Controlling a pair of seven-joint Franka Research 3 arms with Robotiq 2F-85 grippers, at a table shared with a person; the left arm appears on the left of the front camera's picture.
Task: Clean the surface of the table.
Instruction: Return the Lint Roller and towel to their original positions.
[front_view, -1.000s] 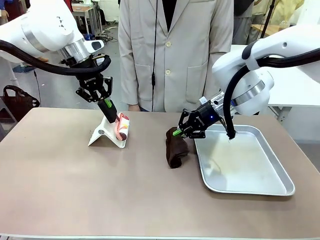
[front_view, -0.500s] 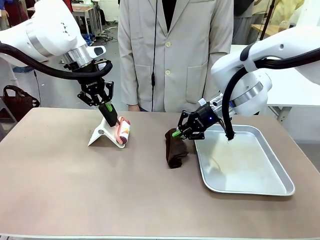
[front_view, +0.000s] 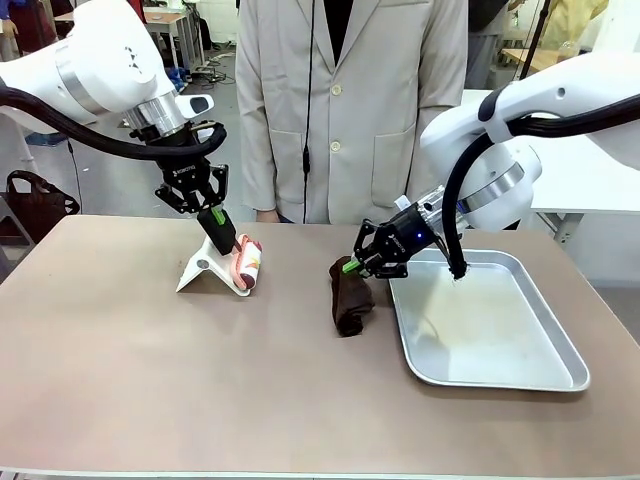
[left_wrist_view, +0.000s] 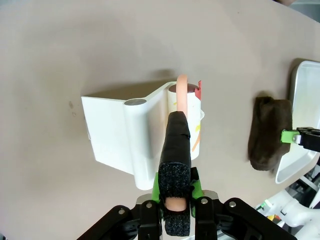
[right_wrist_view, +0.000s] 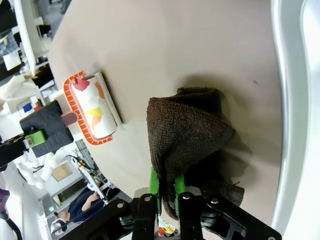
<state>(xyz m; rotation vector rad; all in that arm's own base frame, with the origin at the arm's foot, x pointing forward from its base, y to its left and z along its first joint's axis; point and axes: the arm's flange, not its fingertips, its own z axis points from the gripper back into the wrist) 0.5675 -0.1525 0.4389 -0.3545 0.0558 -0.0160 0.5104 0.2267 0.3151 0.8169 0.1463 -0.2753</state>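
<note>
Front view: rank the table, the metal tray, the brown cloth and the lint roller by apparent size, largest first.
1. table, by far the widest.
2. tray.
3. cloth and lint roller: about alike. The roller stands in a white holder and lies slightly farther away, so I won't rank them.

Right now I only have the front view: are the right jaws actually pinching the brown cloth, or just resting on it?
Observer: Pinching it. The right wrist view shows a fold of the brown cloth clamped between the green pads.
Operator: And the left jaws?
Observer: Shut on the lint roller's black handle; its pink core pokes out between the pads.
Operator: Is the roll off its stand?
Observer: The roll lies against the white stand; whether it is lifted, I cannot tell.
</note>
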